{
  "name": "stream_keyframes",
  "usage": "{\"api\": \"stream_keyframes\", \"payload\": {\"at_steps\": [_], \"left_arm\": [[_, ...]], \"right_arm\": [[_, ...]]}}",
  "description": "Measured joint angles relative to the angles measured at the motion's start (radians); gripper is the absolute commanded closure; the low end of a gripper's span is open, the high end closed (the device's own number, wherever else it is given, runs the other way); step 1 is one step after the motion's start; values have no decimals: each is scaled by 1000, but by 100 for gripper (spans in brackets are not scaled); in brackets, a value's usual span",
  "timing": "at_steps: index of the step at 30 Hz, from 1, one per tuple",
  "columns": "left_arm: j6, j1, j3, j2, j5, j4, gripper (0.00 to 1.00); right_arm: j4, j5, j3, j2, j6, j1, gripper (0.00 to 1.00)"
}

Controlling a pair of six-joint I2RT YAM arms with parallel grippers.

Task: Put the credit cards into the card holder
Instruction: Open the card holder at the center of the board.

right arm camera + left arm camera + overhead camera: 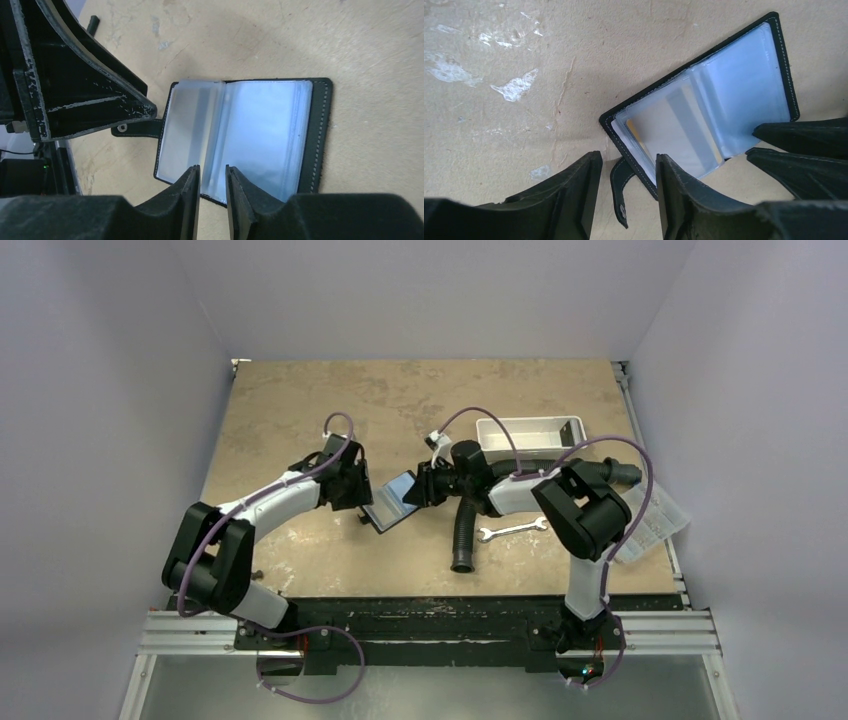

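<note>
The black folding card holder (392,503) with clear plastic sleeves lies opened flat near the middle of the tan table (300,410), pockets up, between my two arms. Thin credit cards (674,131), one yellowish and one grey-striped, show through the sleeves on the strap side, tucked in. My left gripper (628,161) stands spread astride the strap corner, gripping nothing, placed, I judge, to steady it. My right gripper (212,171) meets the holder's edge, its fingers nearly together. I cannot tell whether it pinches a sleeve.

Card holder (392,502) blocks gap between left gripper (628,157) and right gripper (212,170); hose (465,530), wrench (512,530) behind right; table (300,410) open beyond both.
</note>
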Motion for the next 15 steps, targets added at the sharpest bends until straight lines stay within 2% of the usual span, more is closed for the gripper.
{"api": "stream_keyframes", "payload": {"at_steps": [4,11,15], "left_arm": [[-1,0,-32,14,5,33,59],[-2,0,-79,18,7,62,66],[-4,0,-92,22,7,77,67]], "right_arm": [[-7,-3,16,40,-2,26,72],[-64,24,65,48,-37,66,57],[-129,106,100,48,-84,95,49]]}}
